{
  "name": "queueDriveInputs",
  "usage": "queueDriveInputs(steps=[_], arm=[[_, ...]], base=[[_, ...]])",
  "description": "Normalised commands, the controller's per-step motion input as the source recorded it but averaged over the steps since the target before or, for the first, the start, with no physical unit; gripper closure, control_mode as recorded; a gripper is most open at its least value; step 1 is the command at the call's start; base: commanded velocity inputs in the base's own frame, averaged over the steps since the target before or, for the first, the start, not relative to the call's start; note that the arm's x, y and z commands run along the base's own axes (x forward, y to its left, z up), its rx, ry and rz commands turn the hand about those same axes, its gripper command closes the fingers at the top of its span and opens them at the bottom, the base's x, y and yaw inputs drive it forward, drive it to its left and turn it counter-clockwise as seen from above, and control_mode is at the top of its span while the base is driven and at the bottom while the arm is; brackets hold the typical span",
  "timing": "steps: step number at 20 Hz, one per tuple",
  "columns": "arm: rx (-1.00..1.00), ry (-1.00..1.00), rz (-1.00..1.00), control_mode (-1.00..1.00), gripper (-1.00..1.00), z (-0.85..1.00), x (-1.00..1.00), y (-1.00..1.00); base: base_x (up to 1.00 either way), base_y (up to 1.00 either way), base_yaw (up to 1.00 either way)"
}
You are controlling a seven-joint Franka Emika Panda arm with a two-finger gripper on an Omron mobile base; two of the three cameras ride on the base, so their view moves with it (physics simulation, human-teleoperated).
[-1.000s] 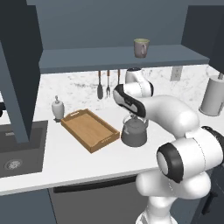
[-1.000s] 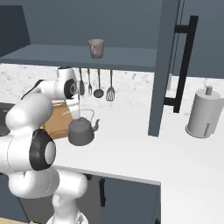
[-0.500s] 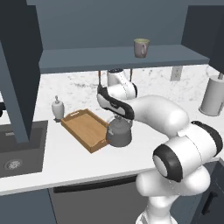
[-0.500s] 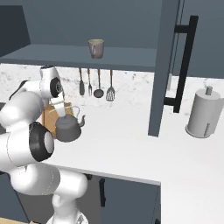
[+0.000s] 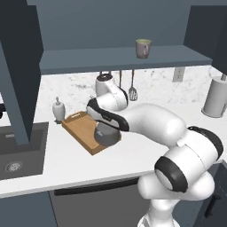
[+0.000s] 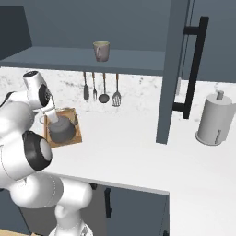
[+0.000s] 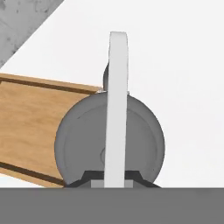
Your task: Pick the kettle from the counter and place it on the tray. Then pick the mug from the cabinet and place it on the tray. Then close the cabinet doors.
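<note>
Spanning the room, white counter beneath, seemingly, open cabinet.

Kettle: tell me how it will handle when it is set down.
The kettle, gripped by its thin arched handle, may swing or tilt. Its squat, wide body probably sits stably once flat. It hangs over the tray end, so it could catch the rim.
</note>
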Motion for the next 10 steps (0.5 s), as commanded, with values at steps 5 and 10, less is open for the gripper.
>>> queueDriveInputs(steps=[5,10], arm=[[0.06,-0.12,0.07,-1.00,1.00,0.03,0.14,0.40],[0.03,-0.05,0.02,-1.00,1.00,0.00,0.31,0.38]], base=[[0.00,0.00,0.00],[0.00,0.00,0.00]])
